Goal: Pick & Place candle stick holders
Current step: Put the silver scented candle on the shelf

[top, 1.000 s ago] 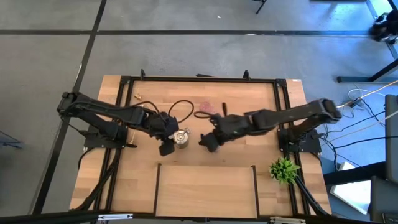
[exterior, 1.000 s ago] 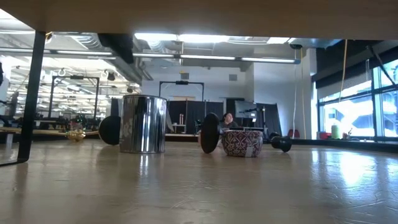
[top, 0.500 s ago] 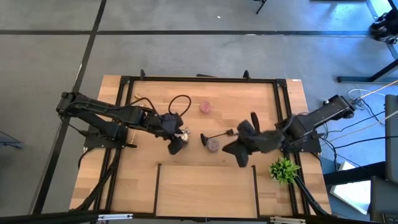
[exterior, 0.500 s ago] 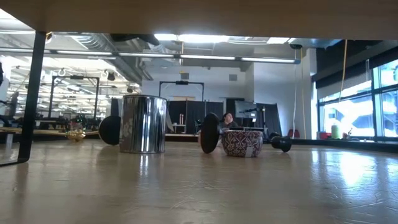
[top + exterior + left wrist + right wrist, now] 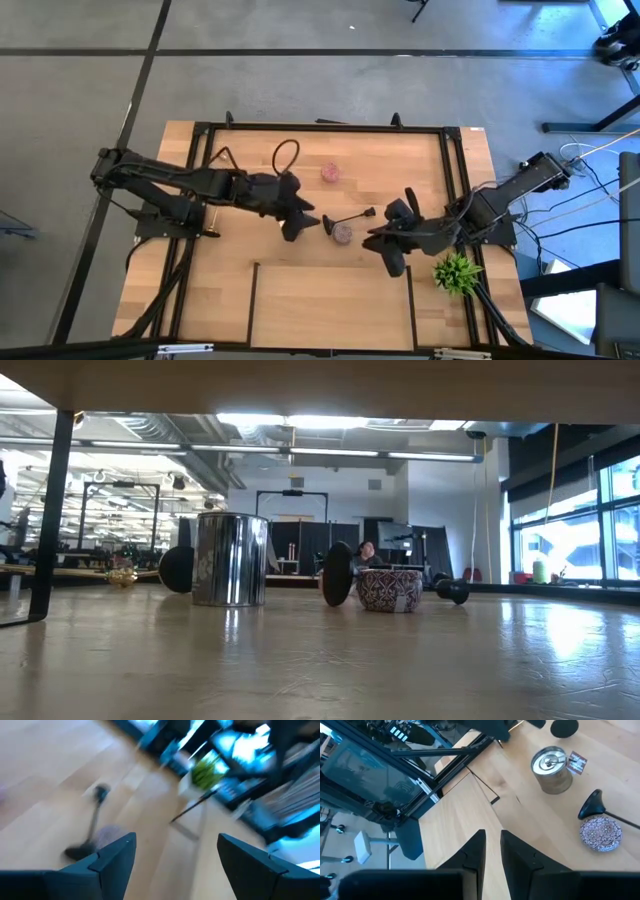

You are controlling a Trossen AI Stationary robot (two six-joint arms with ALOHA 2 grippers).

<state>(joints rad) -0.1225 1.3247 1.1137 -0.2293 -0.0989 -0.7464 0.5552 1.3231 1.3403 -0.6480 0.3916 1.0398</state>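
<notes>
The silver holder (image 5: 230,559) is standing upright mid-left; the black stemmed holder (image 5: 347,216) is lying beside a glittery pink holder (image 5: 343,233) at centre.

We see a wooden table (image 5: 330,290) with a black frame (image 5: 320,127) along its edges. A green spiky plant (image 5: 457,272) sits at the table's right edge. Beyond the table, a seated person (image 5: 367,553) shows in the room.
</notes>
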